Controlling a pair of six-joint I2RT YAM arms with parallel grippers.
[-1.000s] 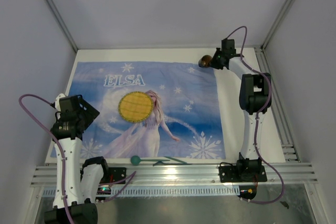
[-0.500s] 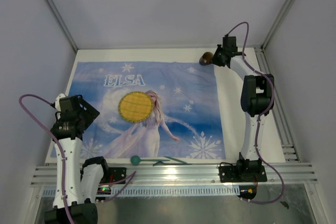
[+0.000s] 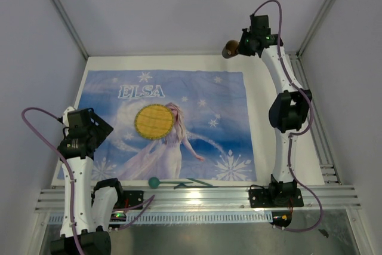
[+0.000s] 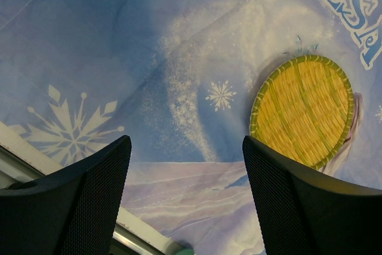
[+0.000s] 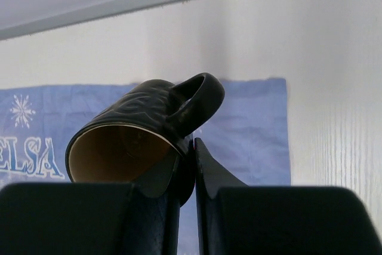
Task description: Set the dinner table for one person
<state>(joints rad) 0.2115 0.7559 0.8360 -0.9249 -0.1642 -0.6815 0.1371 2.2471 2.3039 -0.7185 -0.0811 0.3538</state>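
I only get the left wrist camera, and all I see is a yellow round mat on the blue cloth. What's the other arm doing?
Observer: The right gripper is up over the far right corner of the dinner table, shut on a dark mug.
Operator: How is it holding it?
Observer: It pinches the mug's wall at the rim, right beside the handle. The mug hangs on its side with its mouth toward that wrist's camera.
Operator: Is anything in it?
Observer: Not that I can see. The part of the inside that shows is tan and bare.
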